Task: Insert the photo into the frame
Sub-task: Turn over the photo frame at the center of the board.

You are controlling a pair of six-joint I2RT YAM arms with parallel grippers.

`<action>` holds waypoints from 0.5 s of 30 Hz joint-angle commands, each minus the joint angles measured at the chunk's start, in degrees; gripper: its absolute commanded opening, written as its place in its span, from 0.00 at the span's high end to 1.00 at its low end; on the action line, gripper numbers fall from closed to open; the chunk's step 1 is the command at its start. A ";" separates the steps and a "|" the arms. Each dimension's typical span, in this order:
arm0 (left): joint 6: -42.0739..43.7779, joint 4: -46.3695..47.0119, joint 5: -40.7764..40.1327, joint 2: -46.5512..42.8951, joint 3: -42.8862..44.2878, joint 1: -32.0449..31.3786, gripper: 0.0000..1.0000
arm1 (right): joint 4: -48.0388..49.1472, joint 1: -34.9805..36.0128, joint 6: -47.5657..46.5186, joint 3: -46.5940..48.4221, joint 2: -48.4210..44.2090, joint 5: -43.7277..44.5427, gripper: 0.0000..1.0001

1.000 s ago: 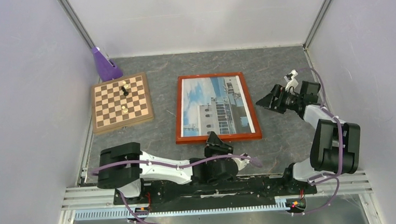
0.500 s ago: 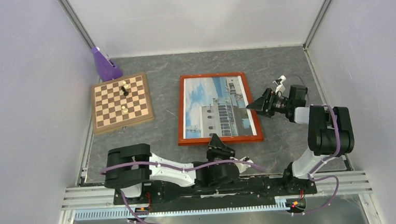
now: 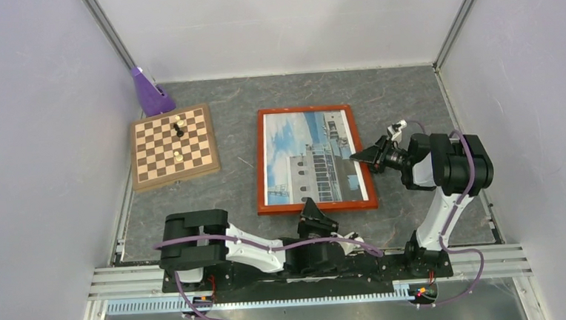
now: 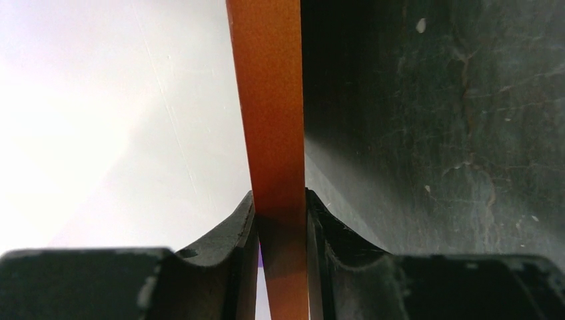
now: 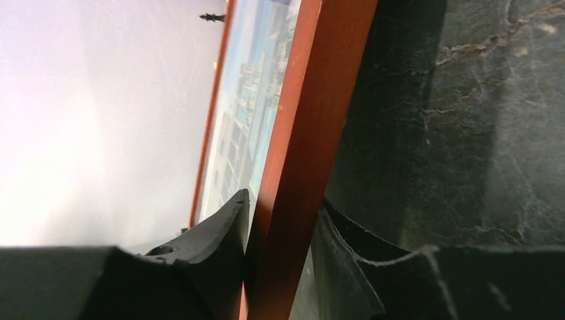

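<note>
Gripping at two points: left hand (image 3: 310, 203) is clamped on the near rail of the frame (image 3: 258, 161), and right hand (image 3: 360, 155) is on the right-side rail about halfway along. Left wrist view confirms it: both fingers (image 4: 233, 227) are pressed flat against the orange wood, no gap. Right wrist view reads the same, one finger (image 5: 220, 233) on the picture side and the other on the outer side. Both look in contact, so I read it as closed on the frame. The photo (image 3: 310, 158) already sits inside the rails, image side up with building and sky visible, and from above it looks seated on all four sides. Frame lies in the middle of the surface (image 3: 409, 93), slightly skewed to its edges. It's well apart from the chessboard (image 3: 173, 146) and the purple cone-shaped thing (image 3: 150, 94) in the far left corner. Holding two adjacent rails makes sense: the rails are thin, and a single-point grip would let the frame pivot, while near plus side pins rotation. Can't tell whether the held edges are raised or flat on the surface. My read: insertion is basically done, and this is squaring up or repositioning. Risk: the right-hand finger overlaps the print edge, so dragging could scuff it or pop it out.
</note>
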 commanded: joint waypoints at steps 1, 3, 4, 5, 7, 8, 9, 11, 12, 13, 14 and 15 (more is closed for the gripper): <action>-1.50 -4.87 1.24 0.34 1.72 -1.17 0.98 | -16.19 0.08 -17.01 3.94 -4.80 1.33 0.65; -2.46 -6.17 1.72 0.35 1.91 -1.39 0.98 | -23.73 0.10 -23.51 6.01 -5.55 2.58 0.68; -2.93 -6.84 1.90 0.43 2.00 -1.46 0.98 | -23.48 0.13 -23.14 5.88 -5.53 2.40 0.70; -3.21 -7.25 2.02 0.54 2.16 -1.48 0.98 | -23.02 0.08 -22.81 5.56 -5.66 2.38 0.72; -3.74 -8.08 2.30 0.95 2.35 -1.52 0.95 | -22.78 0.07 -22.84 5.13 -6.01 2.82 0.76; -4.14 -8.69 2.49 1.17 2.44 -1.58 0.92 | -22.79 0.07 -22.84 5.19 -6.02 2.83 0.77; -4.48 -9.35 2.72 1.25 2.54 -1.65 0.89 | -22.83 0.10 -22.80 5.23 -5.97 2.78 0.79; -5.22 -10.22 3.25 1.55 2.47 -1.62 0.80 | -22.30 -0.01 -22.30 5.09 -6.02 2.61 0.82; -5.69 -10.81 3.52 1.79 2.45 -1.68 0.74 | -21.27 -0.08 -21.62 4.90 -6.01 2.46 0.85; -5.84 -10.93 3.66 2.03 2.41 -1.61 0.71 | -19.70 -0.17 -20.10 4.68 -5.89 1.96 0.87; -5.86 -10.96 3.82 2.42 2.28 -1.69 0.67 | -17.48 -0.31 -18.13 4.33 -5.69 1.43 0.91; -6.04 -11.17 3.99 2.79 2.19 -1.67 0.65 | -15.46 -0.45 -16.74 4.13 -5.59 1.13 0.94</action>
